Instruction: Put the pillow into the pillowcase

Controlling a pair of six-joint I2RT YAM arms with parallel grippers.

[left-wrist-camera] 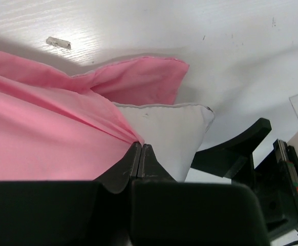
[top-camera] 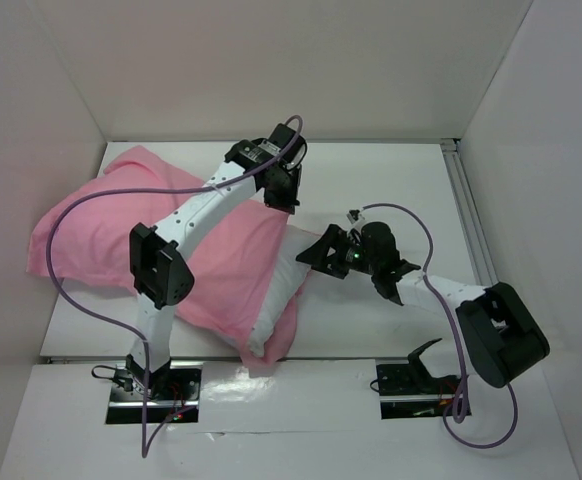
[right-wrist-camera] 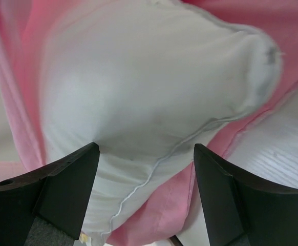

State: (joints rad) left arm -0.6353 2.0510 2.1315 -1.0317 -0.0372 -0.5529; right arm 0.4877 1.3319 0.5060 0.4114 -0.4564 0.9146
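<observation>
With the pillow [top-camera: 283,282] mostly inside it, the pillowcase [top-camera: 121,215] pinched by the left hand [left-wrist-camera: 140,154] could be pulled free if the bare end is shoved by the spread right hand [right-wrist-camera: 146,171].

No legible text, brand, number or sign in any view, pale scrap [left-wrist-camera: 58,43] on the tabletop [left-wrist-camera: 200,25] too small to show any marks, pink pillowcase [left-wrist-camera: 36,148] and white pillow [right-wrist-camera: 149,87] plain where visible
</observation>
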